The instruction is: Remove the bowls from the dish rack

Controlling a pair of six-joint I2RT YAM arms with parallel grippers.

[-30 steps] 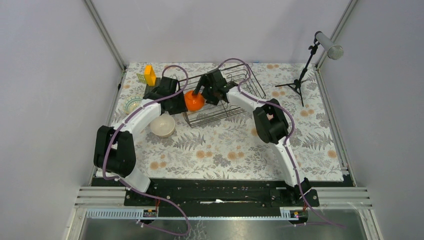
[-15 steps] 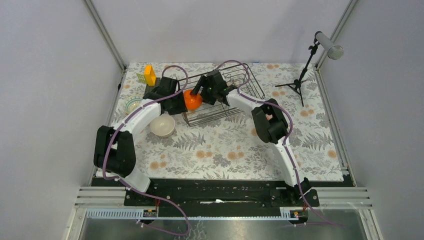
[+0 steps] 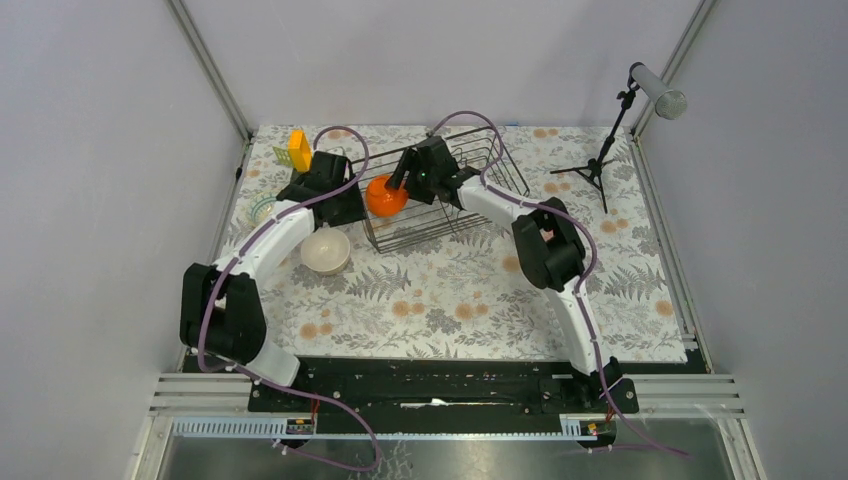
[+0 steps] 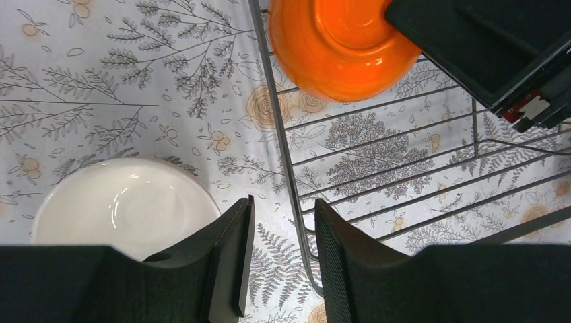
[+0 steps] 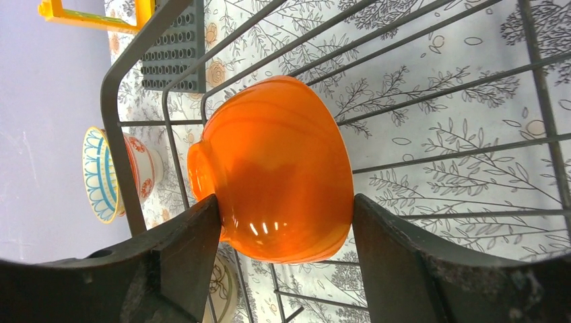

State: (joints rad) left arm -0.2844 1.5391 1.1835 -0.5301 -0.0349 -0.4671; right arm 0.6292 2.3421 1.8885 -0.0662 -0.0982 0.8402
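**First onlooker:** Bowl between the right gripper's (image 5: 286, 200) fingers: which one is it, and is it gripped?

**Second onlooker:** It is the orange bowl (image 5: 276, 168), plain and glossy, turned on its side. Its foot ring faces one black finger and its rim faces the other. Both fingers sit against it with no gap showing, so the gripper is pinching the bowl.

**First onlooker:** Where is that, relative to the dish rack?

**Second onlooker:** The gripper reaches into the left end of the dish rack (image 4: 283, 145). The bowl sits between the fingers just inside the rim wire. I cannot tell whether it rests on the floor wires.

**First onlooker:** And the left gripper (image 4: 283, 204)?

**Second onlooker:** Its fingers are spread and hold nothing. The rack's rim wire runs through the gap between them; whether a finger touches it I cannot tell. The orange bowl lies ahead of its fingertips.

**First onlooker:** Any other bowls?

**Second onlooker:** Two. A cream-white bowl (image 4: 124, 202) stands upright on the floral tablecloth (image 3: 450, 290), just beside the left gripper and outside the rack. A blue-and-red patterned bowl (image 5: 111, 175) sits beyond the right gripper's fingertips, outside the rim wire.
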